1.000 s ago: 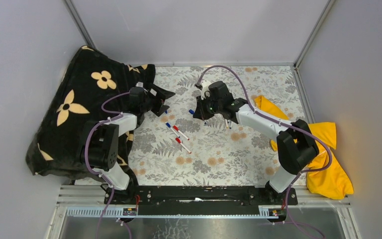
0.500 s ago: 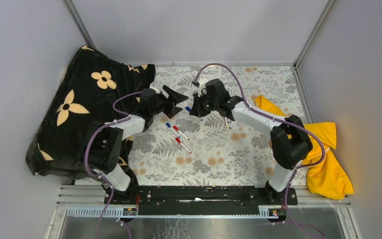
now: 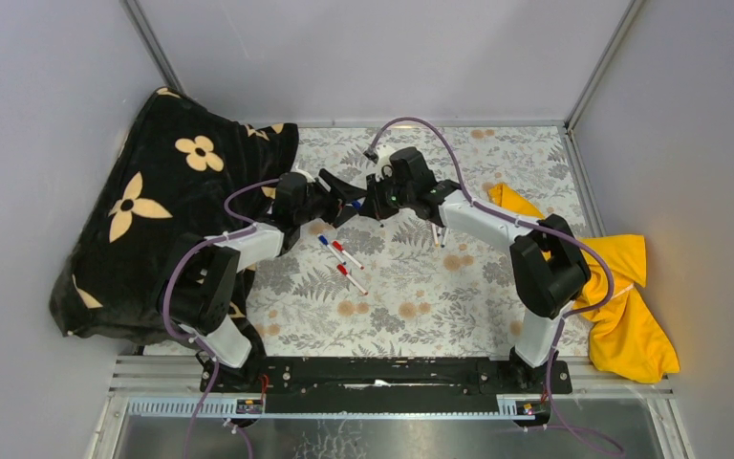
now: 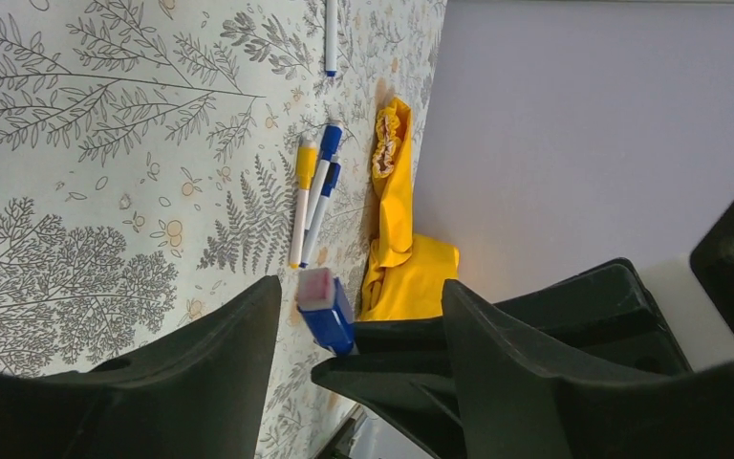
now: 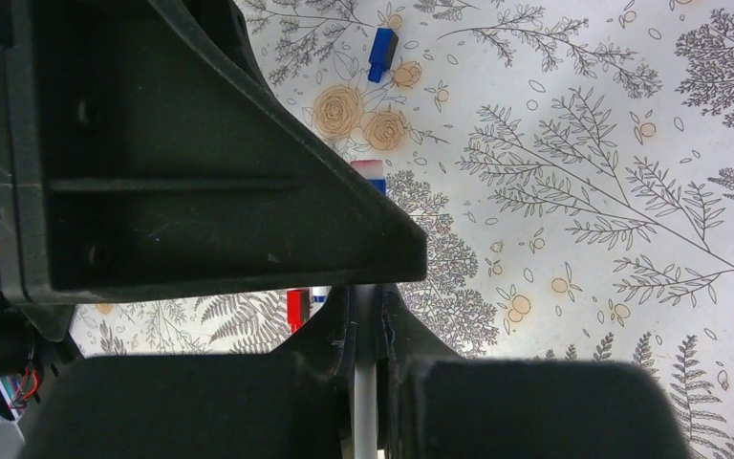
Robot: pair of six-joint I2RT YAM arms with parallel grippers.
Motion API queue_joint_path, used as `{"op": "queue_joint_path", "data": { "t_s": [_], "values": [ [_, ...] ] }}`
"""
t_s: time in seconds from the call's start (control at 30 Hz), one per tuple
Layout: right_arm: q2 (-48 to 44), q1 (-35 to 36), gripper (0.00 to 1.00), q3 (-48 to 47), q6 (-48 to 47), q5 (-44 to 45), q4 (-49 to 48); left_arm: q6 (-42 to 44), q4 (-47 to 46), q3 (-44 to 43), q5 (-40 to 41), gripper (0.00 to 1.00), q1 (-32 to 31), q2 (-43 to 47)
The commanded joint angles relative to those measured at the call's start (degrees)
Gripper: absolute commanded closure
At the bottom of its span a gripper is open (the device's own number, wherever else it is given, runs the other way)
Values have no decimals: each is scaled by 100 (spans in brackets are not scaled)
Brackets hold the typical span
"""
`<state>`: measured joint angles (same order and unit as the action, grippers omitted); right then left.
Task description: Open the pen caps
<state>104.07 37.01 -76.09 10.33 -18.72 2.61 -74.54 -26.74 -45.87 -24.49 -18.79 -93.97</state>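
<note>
My right gripper point(image 3: 373, 204) is shut on a white pen point(image 5: 365, 387) and holds it above the mat, blue cap point(image 3: 356, 204) pointing left. My left gripper point(image 3: 341, 198) is open, and that blue cap point(image 4: 325, 314) sits between its fingers without touching them. The cap's end point(image 5: 368, 176) peeks past the left finger in the right wrist view. Three capped pens point(image 3: 342, 260), blue and red, lie on the mat below. A yellow-capped pen point(image 4: 301, 203) and two blue-capped pens point(image 4: 322, 191) lie together farther right. A loose blue cap point(image 5: 380, 44) lies on the mat.
A black cloth with yellow flowers point(image 3: 153, 210) is heaped at the left. A yellow cloth point(image 3: 621, 287) lies at the right edge of the patterned mat point(image 3: 411, 306). Grey walls close in the back and sides.
My left gripper has swung right and my right gripper has moved left with the pen. They now meet, with the blue cap between the open left fingers.
</note>
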Motion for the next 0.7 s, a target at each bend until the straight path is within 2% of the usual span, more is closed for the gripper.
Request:
{"op": "queue_joint_path", "data": {
  "t_s": [0.0,0.1,0.2,0.3,0.33,0.37,0.4,0.67],
  "values": [
    [46,-34,100,-323,22,-136,-204,-173,-325,-94,-60,33,-59,125],
    [21,-34,100,-303,31,-110,-205,-187,-313,-91,-20,41,-63,164],
    [-4,-34,100,-251,13,-72,-200,-217,-322,-89,-21,59,-88,171],
    [-23,-36,100,-211,36,-93,-388,-251,-342,-92,-21,72,-116,174],
    [-12,-34,100,-213,39,-92,-397,-261,-363,-89,-22,81,-116,171],
    [-16,-35,100,-205,39,-96,-399,-262,-386,-97,-21,96,-117,175],
    [-18,-36,100,-191,40,-92,-399,-258,-386,-94,-16,100,-117,179],
    [20,-34,100,-263,38,-42,-296,-88,-176,-337,185,100,-43,167]
  ]
}}
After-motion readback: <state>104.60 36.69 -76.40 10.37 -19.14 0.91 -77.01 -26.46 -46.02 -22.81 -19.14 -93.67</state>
